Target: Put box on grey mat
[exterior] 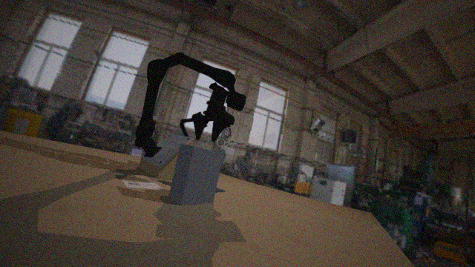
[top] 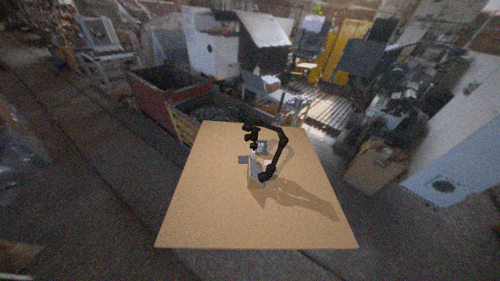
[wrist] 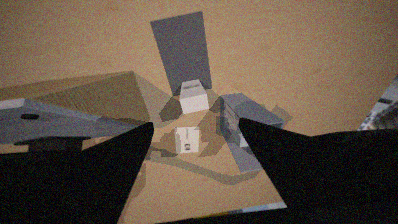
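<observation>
My gripper (top: 253, 148) (exterior: 206, 139) (wrist: 197, 124) points down with its fingers wide open and empty. A white box (top: 253, 154) (wrist: 194, 104) is outside the bin, below and slightly beyond the fingertips, at the near end of the grey mat (top: 243, 159) (wrist: 181, 50). I cannot tell whether it touches the mat, and its code is not readable. The grey bin (top: 266, 149) (exterior: 197, 174) (wrist: 247, 159) is beside the right finger. White showing in it (wrist: 243, 141) is mostly hidden by that finger. A flat white piece (top: 267, 161) (exterior: 141, 185) (wrist: 187, 135) with small print lies between the fingers' lines of view.
A grey tilted panel (top: 255, 172) (exterior: 163, 150) (wrist: 50, 120) stands beside the arm's base and shows at the left of the wrist view. All stand on the tan table (top: 219, 211) (exterior: 297, 226).
</observation>
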Available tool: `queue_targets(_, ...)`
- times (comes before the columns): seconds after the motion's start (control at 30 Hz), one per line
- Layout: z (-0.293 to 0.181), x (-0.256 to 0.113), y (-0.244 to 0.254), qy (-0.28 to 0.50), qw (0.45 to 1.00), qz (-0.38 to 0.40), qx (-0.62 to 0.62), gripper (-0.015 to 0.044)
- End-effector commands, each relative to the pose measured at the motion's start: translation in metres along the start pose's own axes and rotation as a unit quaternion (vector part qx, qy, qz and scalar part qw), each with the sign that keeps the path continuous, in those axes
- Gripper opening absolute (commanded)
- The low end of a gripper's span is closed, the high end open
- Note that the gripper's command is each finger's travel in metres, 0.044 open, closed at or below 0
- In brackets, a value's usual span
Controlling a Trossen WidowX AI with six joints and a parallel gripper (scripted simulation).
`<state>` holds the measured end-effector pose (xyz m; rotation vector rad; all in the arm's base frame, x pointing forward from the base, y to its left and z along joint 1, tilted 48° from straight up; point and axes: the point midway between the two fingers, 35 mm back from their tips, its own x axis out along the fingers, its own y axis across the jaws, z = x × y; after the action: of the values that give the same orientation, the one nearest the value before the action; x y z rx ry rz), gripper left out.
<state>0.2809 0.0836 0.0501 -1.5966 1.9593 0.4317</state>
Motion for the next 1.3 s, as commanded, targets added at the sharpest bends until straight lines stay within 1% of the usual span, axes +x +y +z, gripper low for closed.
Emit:
queue_targets(0.0,0.010,0.001,0.001,0.007,1.000,-0.003,-0.005,0.0440)
queue_targets(0.4,0.052,0.005,0.008,0.022,1.000,0.007,-0.002,0.0440)
queue_targets(0.57,0.053,0.008,0.008,0.025,1.000,0.009,-0.002,0.0440)
queue_targets(1.27,0.058,0.041,0.008,0.070,0.997,0.036,-0.001,0.0440)
